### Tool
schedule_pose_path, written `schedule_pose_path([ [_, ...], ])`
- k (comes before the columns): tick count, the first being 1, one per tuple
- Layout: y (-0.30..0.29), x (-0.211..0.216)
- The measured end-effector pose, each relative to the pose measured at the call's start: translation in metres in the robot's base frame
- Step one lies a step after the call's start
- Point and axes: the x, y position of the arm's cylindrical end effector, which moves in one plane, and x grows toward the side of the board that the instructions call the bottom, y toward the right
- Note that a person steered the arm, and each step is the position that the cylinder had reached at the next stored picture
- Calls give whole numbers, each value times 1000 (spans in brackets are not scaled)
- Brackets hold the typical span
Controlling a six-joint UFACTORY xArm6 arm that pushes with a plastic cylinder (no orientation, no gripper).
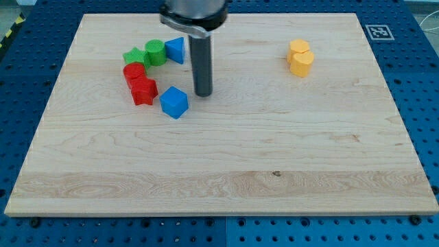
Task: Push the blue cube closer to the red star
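The blue cube (174, 102) lies on the wooden board at the view's upper left. The red star (144, 90) sits just left of it, nearly touching. My tip (203, 94) rests on the board just right of the blue cube and slightly higher in the view, a small gap apart. The rod rises straight up from the tip to the arm at the view's top.
A red cylinder (134, 72) sits above the red star. A green star (134, 57), a green cylinder (156, 51) and a blue triangle (176, 49) curve along above it. Two yellow blocks (300, 57) sit at the upper right. The board (226, 171) lies on a blue perforated table.
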Motion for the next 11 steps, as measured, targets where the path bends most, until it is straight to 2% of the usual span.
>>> schedule_pose_path([
  [2, 5, 56],
  [3, -25, 70],
  [4, -30, 64],
  [6, -2, 57],
  [11, -42, 54],
])
